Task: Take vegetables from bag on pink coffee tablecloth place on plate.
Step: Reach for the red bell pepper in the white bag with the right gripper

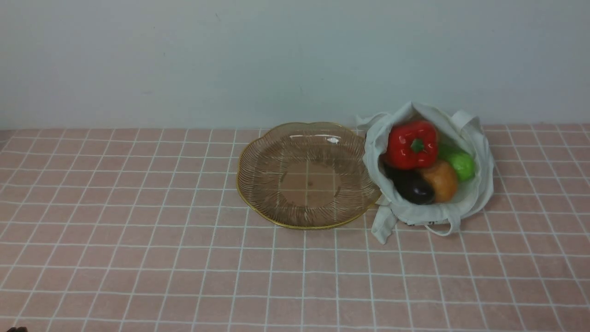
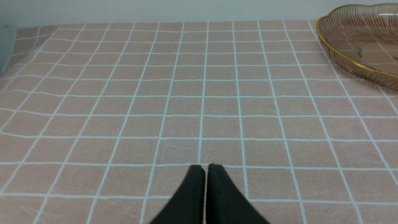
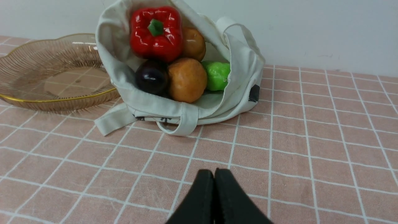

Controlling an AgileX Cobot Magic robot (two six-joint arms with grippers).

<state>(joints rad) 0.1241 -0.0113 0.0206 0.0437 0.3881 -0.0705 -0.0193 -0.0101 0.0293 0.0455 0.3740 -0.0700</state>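
The off-white cloth bag (image 1: 474, 193) lies open on the pink checked tablecloth (image 1: 138, 258), right of the amber glass plate (image 1: 258, 170). In it are a red bell pepper (image 1: 411, 144), a purple eggplant (image 1: 412, 186), two orange-brown potatoes (image 1: 441, 180) and a green cucumber (image 1: 458, 161). The right wrist view shows the bag (image 3: 118, 62), pepper (image 3: 155, 32), eggplant (image 3: 151, 77), two potatoes (image 3: 187, 79) and cucumber (image 3: 217, 74). My right gripper (image 3: 214, 171) is shut and empty, short of the bag. My left gripper (image 2: 205, 166) is shut and empty over bare cloth, the plate (image 2: 345, 37) far off. Neither gripper shows in the front view.
A pale wall (image 1: 295, 60) stands right behind the plate and bag. The bag's loop handles (image 1: 438, 228) trail on the cloth toward me. The cloth's edge drops off at one side in the left wrist view (image 2: 9, 46).
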